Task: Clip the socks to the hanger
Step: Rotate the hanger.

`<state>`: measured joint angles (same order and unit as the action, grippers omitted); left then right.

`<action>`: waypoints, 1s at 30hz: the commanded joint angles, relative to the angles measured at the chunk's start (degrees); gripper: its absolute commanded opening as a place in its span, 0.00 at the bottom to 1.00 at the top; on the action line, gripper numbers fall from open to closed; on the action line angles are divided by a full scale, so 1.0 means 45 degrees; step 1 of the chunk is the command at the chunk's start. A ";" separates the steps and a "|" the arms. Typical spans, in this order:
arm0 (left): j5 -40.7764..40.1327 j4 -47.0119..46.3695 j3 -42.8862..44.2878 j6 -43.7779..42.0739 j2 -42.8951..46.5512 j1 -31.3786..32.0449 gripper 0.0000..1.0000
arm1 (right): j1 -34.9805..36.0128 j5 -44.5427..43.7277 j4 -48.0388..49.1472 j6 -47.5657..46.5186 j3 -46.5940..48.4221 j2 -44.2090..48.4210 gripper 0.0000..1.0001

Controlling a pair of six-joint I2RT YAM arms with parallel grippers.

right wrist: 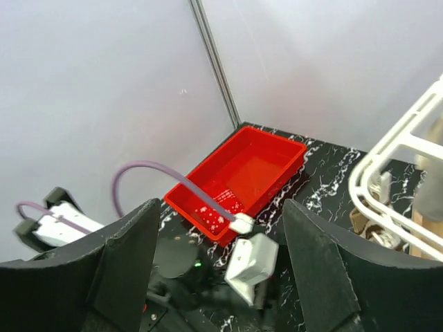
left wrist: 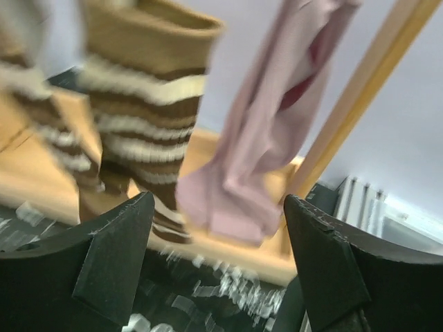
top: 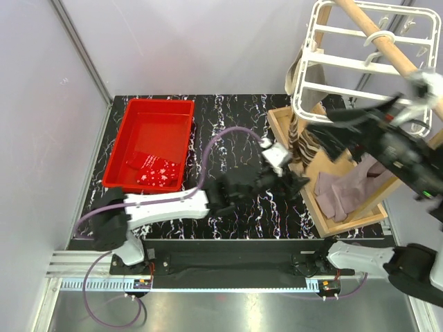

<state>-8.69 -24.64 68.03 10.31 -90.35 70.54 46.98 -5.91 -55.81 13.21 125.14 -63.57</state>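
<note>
Black marbled table [top: 228, 138], grey walls. Hanger [top: 346, 66] is hung at 2 o'clock, with striped sock [left wrist: 149, 138] and mauve sock [left wrist: 263, 138] dangling. Red sock [top: 156, 171] is seen in red tub [top: 158, 102] at 10 o'clock. Left gripper [left wrist: 218, 228] and right gripper [right wrist: 221, 221] are spread wide, nothing held. Risk: dangling socks could be snagged off by the nearby left fingers.

Top view looks down on the whole bench [top: 228, 117] from behind. Left wrist view faces hanging socks [left wrist: 149, 124] closely; right wrist view, high up, shares the red tub [right wrist: 252, 169] with the top view.
</note>
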 commanded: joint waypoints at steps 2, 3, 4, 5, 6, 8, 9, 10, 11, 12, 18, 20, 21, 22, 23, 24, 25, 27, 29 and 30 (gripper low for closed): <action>0.0368 -0.2315 0.2862 -0.0785 -0.2145 0.0553 0.82 | 0.0067 -0.1377 -0.1580 0.0286 -0.0074 0.1232 0.77; 0.0484 -0.2549 0.3277 -0.0864 -0.2710 0.0554 0.83 | 0.0048 -0.1517 -0.1814 0.0325 -0.0114 0.1430 0.77; 0.0524 -0.2667 0.3764 -0.1000 -0.3625 0.0554 0.83 | 0.0048 -0.1615 -0.1893 0.0480 -0.0269 0.1625 0.77; 0.0505 -0.2765 0.4194 -0.1465 -0.4156 0.0554 0.83 | 0.0048 -0.1616 -0.1933 0.0540 -0.0367 0.1975 0.76; 0.0331 -0.2978 0.5069 -0.1663 -0.4606 0.0554 0.83 | 0.0048 -0.1519 -0.2049 0.0598 -0.0465 0.2152 0.76; 0.0446 -0.3214 0.5816 -0.2074 -0.5798 0.0574 0.81 | 0.0048 -0.1440 -0.2206 0.0716 -0.0699 0.2445 0.74; 0.0601 -0.3524 0.6535 -0.2153 -0.6131 0.0574 0.81 | 0.0067 -0.1421 -0.2497 0.0794 -0.0758 0.2486 0.74; 0.0719 -0.3760 0.6832 -0.2540 -0.6946 0.0574 0.80 | 0.0048 -0.1479 -0.2616 0.0833 -0.0894 0.2583 0.73; 0.0894 -0.3994 0.7183 -0.2815 -0.7302 0.0574 0.80 | 0.0048 -0.1498 -0.2714 0.0853 -0.0992 0.2642 0.73; 0.1012 -0.4460 0.7458 -0.2972 -0.7789 0.0574 0.80 | 0.0048 -0.1460 -0.2753 0.0911 -0.1090 0.2720 0.73; -0.0292 -0.5264 1.0912 -0.3969 -1.1461 0.0554 0.91 | 0.0048 -0.1011 -0.2383 0.1263 -0.2125 0.3267 0.71; -0.0568 -0.5925 1.1989 -0.4145 -1.2690 0.0535 0.98 | 0.0048 -0.0855 -0.2441 0.1244 -0.2165 0.3287 0.71; -0.0550 -0.6065 1.2224 -0.4204 -1.3006 0.0515 0.99 | 0.0067 -0.0815 -0.2460 0.1244 -0.2184 0.3287 0.71; -0.0356 -0.5989 1.2477 -0.4107 -1.3260 0.0496 0.99 | 0.0048 -0.0815 -0.2499 0.1244 -0.2146 0.3287 0.71; -0.0006 -0.5776 1.3099 -0.3952 -1.3476 0.0360 0.99 | 0.0048 -0.0796 -0.2538 0.1263 -0.2107 0.3287 0.70; 0.0422 -0.5329 1.3356 -0.3776 -1.3865 0.0301 0.99 | 0.0067 -0.0757 -0.2616 0.1302 -0.2068 0.3287 0.70; 0.0465 -0.5286 1.3649 -0.3446 -1.4062 0.0242 0.98 | 0.0067 -0.0756 -0.2636 0.1302 -0.2028 0.3306 0.70; 0.0602 -0.5247 1.4236 -0.3423 -1.4414 0.0125 0.94 | 0.0067 -0.0717 -0.2559 0.1380 -0.2164 0.3384 0.69; 0.0467 -0.5324 1.4471 -0.3287 -1.4766 0.0027 0.81 | 0.0048 -0.0698 -0.2480 0.1419 -0.2262 0.3501 0.69; 0.0621 -0.5266 1.4723 -0.3248 -1.4825 -0.0012 0.71 | 0.0048 -0.0679 -0.2442 0.1458 -0.2301 0.3483 0.68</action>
<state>-7.22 -42.92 128.99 -5.06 -157.38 71.68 46.98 -9.80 -67.44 18.94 115.13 -48.23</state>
